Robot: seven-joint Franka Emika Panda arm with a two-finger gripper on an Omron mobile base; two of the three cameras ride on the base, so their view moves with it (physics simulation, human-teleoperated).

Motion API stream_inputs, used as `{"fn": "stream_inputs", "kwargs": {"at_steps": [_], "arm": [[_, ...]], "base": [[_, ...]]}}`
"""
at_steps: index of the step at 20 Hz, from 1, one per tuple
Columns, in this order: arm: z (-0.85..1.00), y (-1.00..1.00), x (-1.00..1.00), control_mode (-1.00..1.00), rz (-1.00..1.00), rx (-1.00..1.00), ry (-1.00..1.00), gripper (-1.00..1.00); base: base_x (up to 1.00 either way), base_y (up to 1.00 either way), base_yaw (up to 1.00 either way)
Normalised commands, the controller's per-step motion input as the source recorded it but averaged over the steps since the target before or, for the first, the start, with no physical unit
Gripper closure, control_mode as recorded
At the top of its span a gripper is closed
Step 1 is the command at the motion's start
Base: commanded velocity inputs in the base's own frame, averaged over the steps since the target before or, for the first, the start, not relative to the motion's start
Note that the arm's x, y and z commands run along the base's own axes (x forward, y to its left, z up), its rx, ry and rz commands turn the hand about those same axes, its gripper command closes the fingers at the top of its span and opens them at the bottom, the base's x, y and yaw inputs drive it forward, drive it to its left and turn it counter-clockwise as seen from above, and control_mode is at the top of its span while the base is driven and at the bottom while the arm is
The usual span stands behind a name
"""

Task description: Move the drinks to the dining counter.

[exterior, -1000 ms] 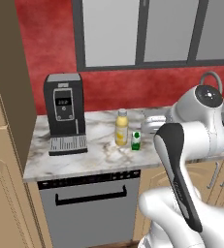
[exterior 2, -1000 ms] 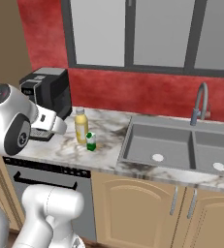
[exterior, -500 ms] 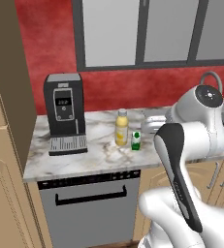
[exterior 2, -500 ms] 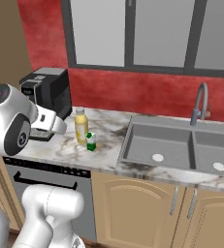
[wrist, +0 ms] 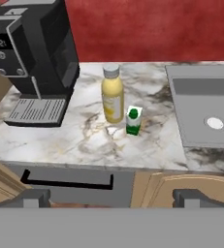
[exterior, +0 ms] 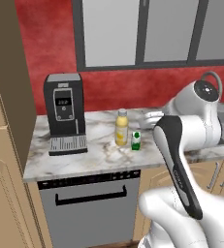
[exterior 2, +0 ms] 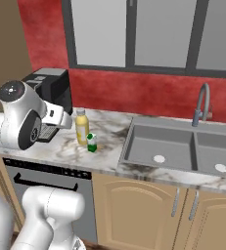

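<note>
Left end of the marble worktop (wrist: pixel 60 140): black coffee machine (wrist: pixel 36 58) with its drip grate facing the counter edge, well apart from the drinks. Right of it, about mid-counter, the yellow bottle (wrist: pixel 113 94) stands upright, grey cap on; the green-and-white carton (wrist: pixel 133 120) stands just beside it on the right and slightly nearer the front edge, a narrow gap between them, whether touching I cannot tell. No blue carton to be found among these. Further right, the grey double sink (exterior 2: pixel 183 149) with its faucet (exterior 2: pixel 203 102); the drop of the basin begins not far from the carton. Gripper (wrist: pixel 111 197) hangs back off the counter front, above the dishwasher handle (wrist: pixel 67 180), fingers spread to full width, holding nothing. Handling judgement: bottle looks like smooth rigid plastic, rounded, moderately light, likely slippery; best taken across the straight body below the shoulder, not the cap. Carton is small, light, thin-walled, likely to crush or tip under a hard squeeze; take the flat sides at mid-height, gently. Room: open marble in front of and left of the bottle gives a clear frontal approach; the carton crowds the bottle's right side, so one finger must thread the gap or the carton goes first. Red wall (exterior: pixel 108 87) behind limits overshoot.
</note>
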Motion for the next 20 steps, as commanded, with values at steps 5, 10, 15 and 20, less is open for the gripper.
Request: {"fn": "stream_inputs", "kwargs": {"at_steps": [5,10,15,20], "arm": [[0.00,0.00,0.40,-1.00,0.05,0.00,0.05,-1.00],[0.00,0.00,0.36,-1.00,0.00,0.00,0.05,-1.00],[0.00,0.00,0.29,-1.00,0.00,0.00,0.02,-1.00],[-0.02,0.00,0.25,-1.00,0.00,0.00,0.01,-1.00]], "base": [[0.00,0.00,0.00],[0.00,0.00,0.00],[0.00,0.00,0.00],[0.00,0.00,0.00]]}}
